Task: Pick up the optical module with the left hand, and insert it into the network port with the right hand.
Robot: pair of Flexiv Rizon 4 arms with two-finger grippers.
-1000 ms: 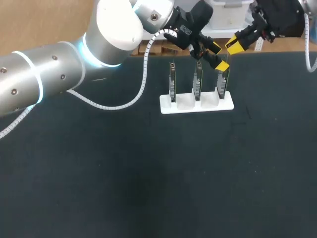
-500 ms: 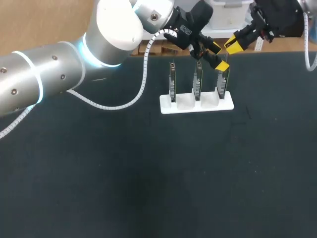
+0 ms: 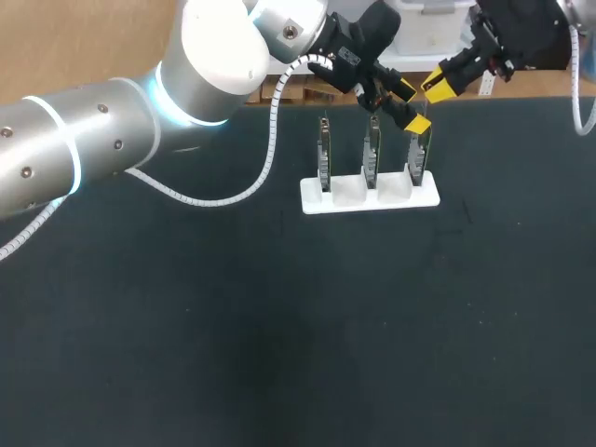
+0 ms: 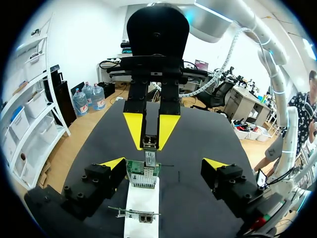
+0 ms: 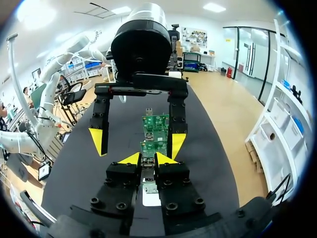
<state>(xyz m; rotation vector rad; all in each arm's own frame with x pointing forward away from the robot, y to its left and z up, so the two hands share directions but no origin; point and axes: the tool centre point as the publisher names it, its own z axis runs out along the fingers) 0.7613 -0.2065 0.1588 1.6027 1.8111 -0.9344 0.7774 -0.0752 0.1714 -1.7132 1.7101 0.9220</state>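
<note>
A white stand (image 3: 370,193) holds three upright green boards (image 3: 369,154) near the table's far edge. My right gripper (image 3: 438,86) hangs above the rightmost board (image 3: 416,160), shut on a small grey optical module (image 4: 150,148). The left wrist view shows that module just over the top of a board (image 4: 143,172), pinched between the right gripper's (image 4: 151,135) yellow fingers. My left gripper (image 3: 411,107) stands wide open around the same spot, its tips on either side of the board and touching nothing. In the right wrist view the module (image 5: 147,164) sits in my right gripper (image 5: 147,158), with the boards (image 5: 155,122) ahead.
The left arm (image 3: 112,130) crosses the table's far left, with its white coiled cable (image 3: 223,197) drooping to the mat. The dark mat (image 3: 298,326) covers the table in front of the stand. The two grippers are close together above the stand.
My right gripper has stayed put with the module still in it. The left arm and the stand have not moved.
</note>
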